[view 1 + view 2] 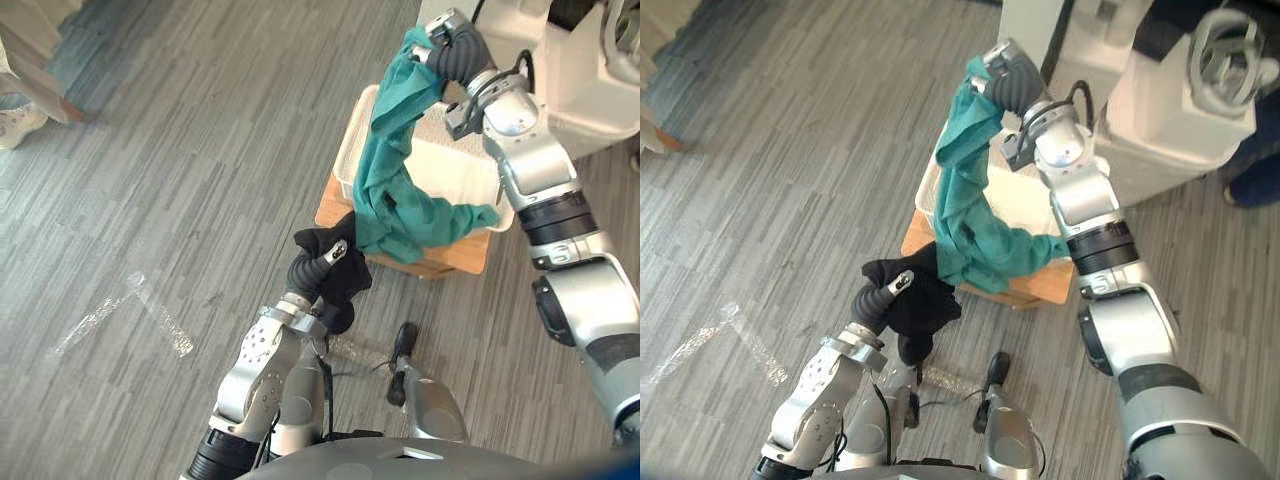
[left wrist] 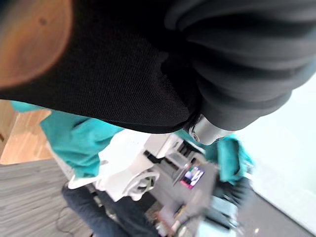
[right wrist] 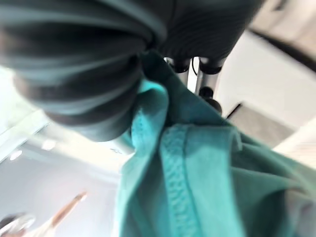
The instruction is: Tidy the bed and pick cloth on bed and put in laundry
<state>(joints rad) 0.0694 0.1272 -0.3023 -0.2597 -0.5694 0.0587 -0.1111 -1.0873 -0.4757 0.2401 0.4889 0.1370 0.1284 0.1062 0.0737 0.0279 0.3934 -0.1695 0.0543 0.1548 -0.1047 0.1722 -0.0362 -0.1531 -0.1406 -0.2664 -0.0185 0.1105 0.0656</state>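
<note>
**Both hands loaded: teal cloth over basket, black cloth beside it**

The right hand [image 1: 455, 50] is raised above the far side of the white laundry basket [image 1: 347, 150]. Its fingers are curled tight round the top end of a teal cloth [image 1: 395, 170]; the right wrist view shows the fabric pinched under the fingers. The teal cloth hangs down in a long twisted fold, and its lower end lies bunched in the basket and against the near rim.

The basket rests on a wooden stand [image 1: 465, 255] on the grey plank floor [image 1: 200, 150].

The left hand [image 1: 318, 262] is held just in front of the near left corner of the stand. Its fingers are closed on a black cloth [image 1: 345, 285], which bunches round the hand and hangs below it, clear of the basket.
</note>
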